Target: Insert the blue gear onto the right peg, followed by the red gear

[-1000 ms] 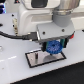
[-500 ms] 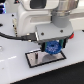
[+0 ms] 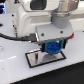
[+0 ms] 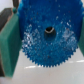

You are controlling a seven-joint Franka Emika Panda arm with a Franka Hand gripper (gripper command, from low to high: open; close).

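The counter (image 3: 12,67) is a smooth, glossy white surface. On it lies a flat rectangular plate (image 3: 36,59), grey inside a black border, with its long sides running from about eight o'clock to two o'clock in the exterior view. Above the plate's two-o'clock end hangs the white, rounded arm (image 3: 37,12), ending in a boxy light-grey gripper (image 3: 53,48). The fingers are closed on the blue gear (image 3: 53,47), which sits low over the plate; whether it touches the plate cannot be told. In the wrist view the blue gear (image 4: 46,36) fills the picture: a flat, bright-blue disc with fine pointed teeth around its rim, a speckled sheen and a small dark round hole at its centre. Teal pads (image 4: 10,40) press its edge at nine and three o'clock.
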